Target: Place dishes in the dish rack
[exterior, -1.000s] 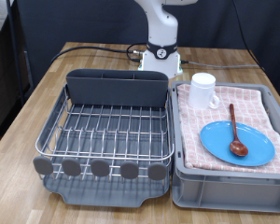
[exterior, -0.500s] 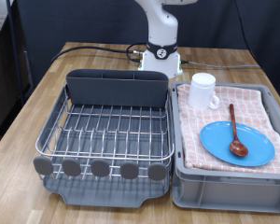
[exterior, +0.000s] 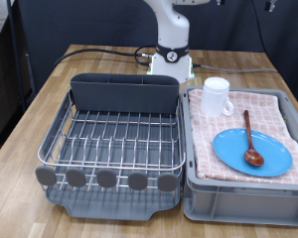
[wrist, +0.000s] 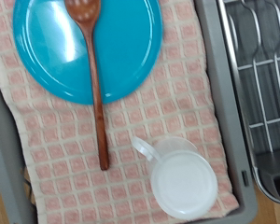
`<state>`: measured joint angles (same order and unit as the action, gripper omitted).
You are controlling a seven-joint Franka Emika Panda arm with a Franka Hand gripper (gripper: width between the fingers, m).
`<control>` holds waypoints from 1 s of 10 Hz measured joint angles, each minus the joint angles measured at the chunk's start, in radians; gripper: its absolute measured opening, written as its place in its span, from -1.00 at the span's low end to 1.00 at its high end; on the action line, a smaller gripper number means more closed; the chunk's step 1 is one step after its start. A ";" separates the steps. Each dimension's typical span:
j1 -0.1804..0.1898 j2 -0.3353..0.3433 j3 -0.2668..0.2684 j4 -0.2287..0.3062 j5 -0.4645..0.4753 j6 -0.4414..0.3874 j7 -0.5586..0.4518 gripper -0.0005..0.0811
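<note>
Wrist view, blue plate [wrist: 131, 51] cut off, spoon [wrist: 95, 89] across it, mug [wrist: 187, 182] beside, fingers unseen, state untold

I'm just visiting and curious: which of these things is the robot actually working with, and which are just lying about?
Part of the job:
- blue plate
- wooden spoon, lying across the plate
- white mug
- dish rack, no dishes in it yet

Just there:
- pink checkered cloth
- grey crate under the cloth
- wooden table

The gripper is barely in view.

Blue plate [wrist: 84, 47] cut off by frame edge
</note>
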<state>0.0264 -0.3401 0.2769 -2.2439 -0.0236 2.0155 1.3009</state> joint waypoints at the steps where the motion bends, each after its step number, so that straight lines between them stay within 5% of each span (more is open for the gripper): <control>1: 0.000 0.040 0.017 0.028 -0.025 0.014 0.032 0.98; 6: 0.012 0.242 0.070 0.142 -0.052 0.106 0.047 0.98; 10: 0.021 0.348 0.097 0.133 -0.059 0.196 0.070 0.98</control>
<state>0.0473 0.0083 0.3743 -2.1107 -0.0822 2.2117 1.3707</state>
